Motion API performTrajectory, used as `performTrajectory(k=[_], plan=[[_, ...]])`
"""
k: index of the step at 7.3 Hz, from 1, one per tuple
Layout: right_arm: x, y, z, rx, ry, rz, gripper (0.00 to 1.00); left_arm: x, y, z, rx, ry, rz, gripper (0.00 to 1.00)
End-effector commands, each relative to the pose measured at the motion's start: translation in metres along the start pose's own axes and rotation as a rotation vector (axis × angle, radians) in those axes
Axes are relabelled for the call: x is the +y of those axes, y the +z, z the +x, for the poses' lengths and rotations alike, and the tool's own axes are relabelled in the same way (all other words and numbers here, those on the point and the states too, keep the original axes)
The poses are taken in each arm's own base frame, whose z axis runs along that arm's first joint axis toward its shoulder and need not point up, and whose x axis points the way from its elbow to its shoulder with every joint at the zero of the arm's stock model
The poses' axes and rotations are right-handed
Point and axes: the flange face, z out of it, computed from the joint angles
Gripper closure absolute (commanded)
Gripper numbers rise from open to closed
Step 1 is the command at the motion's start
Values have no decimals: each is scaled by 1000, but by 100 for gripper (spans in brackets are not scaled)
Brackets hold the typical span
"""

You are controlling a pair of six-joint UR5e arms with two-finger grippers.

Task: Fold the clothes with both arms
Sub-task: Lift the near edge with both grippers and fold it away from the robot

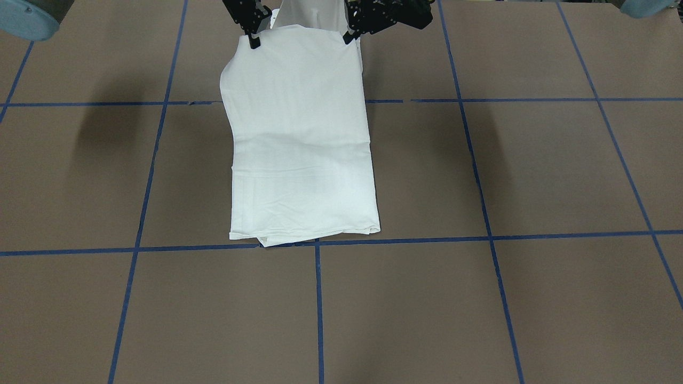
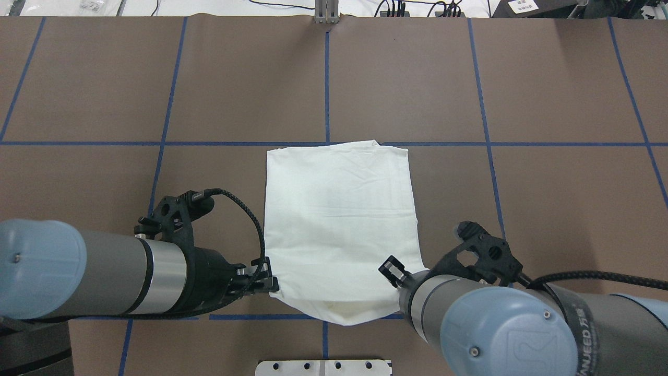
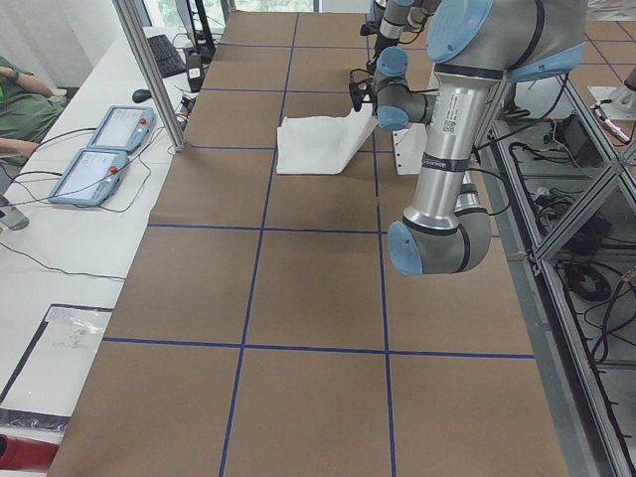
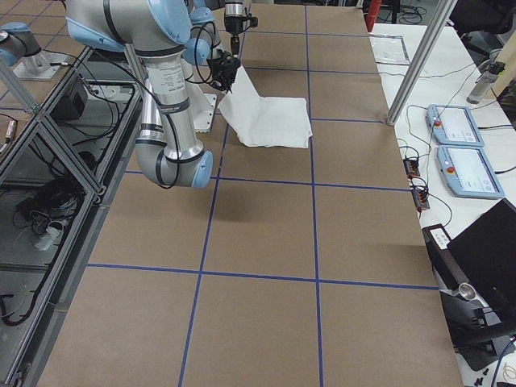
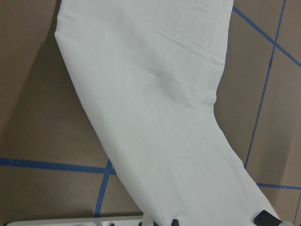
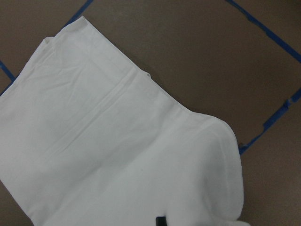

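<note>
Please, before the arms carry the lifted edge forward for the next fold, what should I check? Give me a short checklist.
1. Left gripper pinches its corner of the T-shirt: ok.
2. Right gripper pinches the other corner: ok.
3. Held edge level between them: ok.
4. End away from the robot lies flat on the table: ok.
5. Every layer caught in both grips: cannot tell.

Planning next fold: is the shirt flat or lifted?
Partly lifted: the T-shirt lies flat at its far end; the left tool and right tool hold its near corners raised.
</note>
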Motion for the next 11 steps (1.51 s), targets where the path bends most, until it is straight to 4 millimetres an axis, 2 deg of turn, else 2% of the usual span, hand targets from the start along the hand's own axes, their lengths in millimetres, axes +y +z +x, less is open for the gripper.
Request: performTrajectory(k=[1, 2, 3, 5, 6, 7, 8, 11], plan=[[-39, 52, -44, -20, -128, 91, 100, -66, 35, 11, -58, 10, 103, 100], [-56, 79, -59, -30, -154, 118, 100, -88, 46, 15, -80, 63, 131, 100], [-72, 103, -72, -31, -193, 145, 100, -109, 54, 8, -109, 75, 157, 100], [-87, 146, -124, 18, -241, 199, 100, -156, 100, 3, -191, 115, 191, 100], [-95, 160, -138, 34, -247, 207, 100, -178, 118, -6, -196, 120, 206, 100], [-102, 171, -147, 32, -254, 209, 100, -196, 128, -15, -203, 135, 218, 100], [-111, 174, -158, 33, -268, 216, 100, -208, 130, -12, -212, 143, 230, 100], [-132, 182, -182, 63, -279, 226, 100, -223, 123, -7, -209, 144, 252, 100]])
